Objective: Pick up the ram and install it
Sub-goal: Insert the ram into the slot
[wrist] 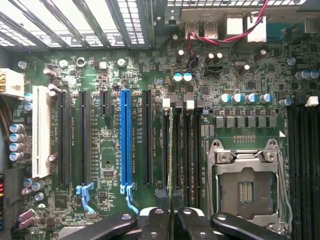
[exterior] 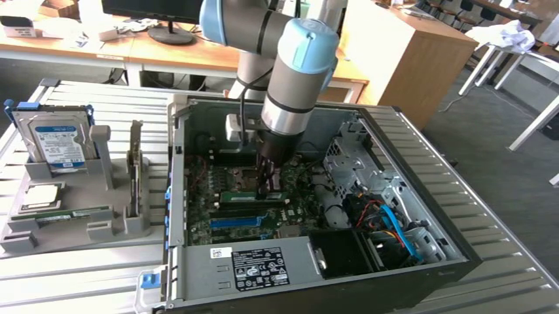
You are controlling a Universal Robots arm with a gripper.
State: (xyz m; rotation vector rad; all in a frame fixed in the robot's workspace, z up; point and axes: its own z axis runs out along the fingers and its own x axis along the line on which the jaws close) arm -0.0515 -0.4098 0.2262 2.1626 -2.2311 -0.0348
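Observation:
The ram (exterior: 249, 195) is a narrow green stick standing on edge over the motherboard (exterior: 222, 219) inside the open computer case (exterior: 419, 196). My gripper (exterior: 266, 191) reaches straight down into the case and is shut on the ram. In the wrist view the ram (wrist: 171, 150) shows as a thin edge running along the black memory slots (wrist: 187, 145), beside the empty processor socket (wrist: 245, 187). The black fingers (wrist: 159, 222) press in on it from both sides, with the gripper (wrist: 172, 220) centred on it. I cannot tell whether the ram is seated in a slot.
A grey holder (exterior: 52, 232) at the exterior view's left carries a hard drive (exterior: 57, 140), a silver processor chip (exterior: 39, 196), a dark expansion card (exterior: 135, 170) and another green stick (exterior: 74, 214). Cables (exterior: 389, 219) and a drive cage (exterior: 349, 157) crowd the case's right side.

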